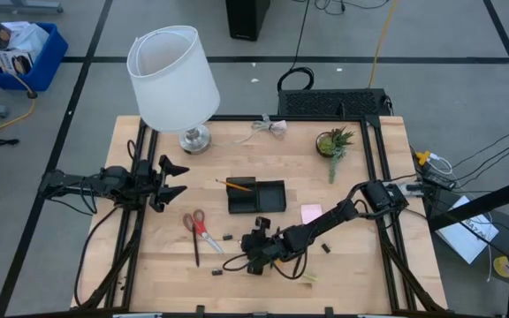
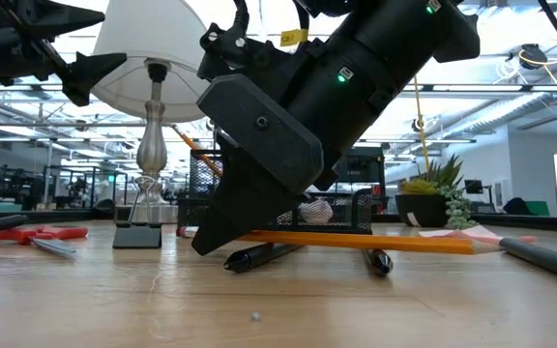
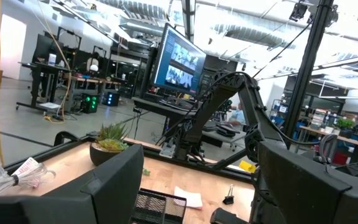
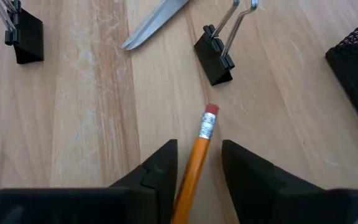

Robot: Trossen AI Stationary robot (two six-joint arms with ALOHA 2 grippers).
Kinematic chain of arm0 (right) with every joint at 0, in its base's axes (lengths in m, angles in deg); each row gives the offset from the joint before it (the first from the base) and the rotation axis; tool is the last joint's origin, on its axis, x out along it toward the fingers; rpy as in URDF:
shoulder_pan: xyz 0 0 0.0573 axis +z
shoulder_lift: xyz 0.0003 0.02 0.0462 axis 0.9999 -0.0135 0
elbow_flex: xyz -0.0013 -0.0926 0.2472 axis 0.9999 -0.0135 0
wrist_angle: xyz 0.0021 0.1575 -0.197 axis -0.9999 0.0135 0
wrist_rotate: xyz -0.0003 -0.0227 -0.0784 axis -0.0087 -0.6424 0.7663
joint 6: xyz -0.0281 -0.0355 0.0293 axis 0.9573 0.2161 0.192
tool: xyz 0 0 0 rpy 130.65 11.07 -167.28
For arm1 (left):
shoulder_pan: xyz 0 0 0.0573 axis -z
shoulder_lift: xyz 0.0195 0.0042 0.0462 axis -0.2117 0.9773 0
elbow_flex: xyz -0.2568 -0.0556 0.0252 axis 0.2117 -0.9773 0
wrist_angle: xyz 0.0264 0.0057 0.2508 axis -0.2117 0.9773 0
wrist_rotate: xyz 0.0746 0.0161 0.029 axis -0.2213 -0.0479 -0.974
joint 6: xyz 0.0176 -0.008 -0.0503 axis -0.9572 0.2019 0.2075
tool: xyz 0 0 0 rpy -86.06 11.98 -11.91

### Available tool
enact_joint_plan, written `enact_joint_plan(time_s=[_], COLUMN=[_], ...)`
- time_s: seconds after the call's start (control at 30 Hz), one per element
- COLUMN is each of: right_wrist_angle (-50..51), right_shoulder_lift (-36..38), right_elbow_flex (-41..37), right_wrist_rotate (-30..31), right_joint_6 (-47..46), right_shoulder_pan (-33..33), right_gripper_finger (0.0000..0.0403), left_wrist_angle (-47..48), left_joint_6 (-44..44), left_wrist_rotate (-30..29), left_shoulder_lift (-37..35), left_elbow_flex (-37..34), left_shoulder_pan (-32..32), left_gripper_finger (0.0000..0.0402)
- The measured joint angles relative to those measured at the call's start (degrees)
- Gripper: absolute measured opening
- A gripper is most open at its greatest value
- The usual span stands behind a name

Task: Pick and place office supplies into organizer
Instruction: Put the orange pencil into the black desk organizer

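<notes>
My right gripper (image 1: 256, 256) (image 4: 199, 152) slants down over the near middle of the table, open only narrowly. Its fingers stand on either side of an orange pencil (image 4: 199, 149) (image 2: 385, 241), with a thin gap showing on each side. The pencil's eraser end (image 4: 210, 112) points beyond the fingertips. In the low view the pencil lies level across two black pens (image 2: 259, 257). The black organizer (image 1: 256, 196) sits mid-table with another pencil (image 1: 235, 185) in it. Red-handled scissors (image 1: 196, 226) and a pink sticky pad (image 1: 311, 213) lie flat. My left gripper (image 1: 175, 179) (image 3: 197, 186) hovers open at the left.
Black binder clips (image 4: 215, 59) (image 4: 25, 37) and the scissors' blade tip (image 4: 148, 25) lie just beyond the right fingertips. The white-shaded lamp (image 1: 173, 79) and a potted plant (image 1: 334, 143) stand along the far side.
</notes>
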Motion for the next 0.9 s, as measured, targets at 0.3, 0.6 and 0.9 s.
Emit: enact_joint_plan(time_s=[0.3, 0.6, 0.9], right_wrist_angle=[-0.05, -0.11, -1.03], right_shoulder_lift=[0.0, 0.0, 0.22], right_elbow_flex=[0.0, 0.0, 0.0], right_wrist_rotate=[0.13, 0.18, 0.44], right_joint_6=[-0.05, -0.07, 1.34], right_shoulder_pan=[-0.33, -0.72, -0.81], right_gripper_finger=[0.005, 0.002, 0.0025], left_wrist_angle=[0.0, 0.0, 0.02], left_joint_6=[0.0, 0.0, 0.0], left_wrist_rotate=[0.0, 0.0, 0.0], left_shoulder_lift=[0.0, 0.0, 0.0], left_elbow_flex=[0.01, -0.01, -0.01], left_shoulder_pan=[0.0, 0.0, 0.0], left_gripper_finger=[0.0319, 0.0319, 0.0319])
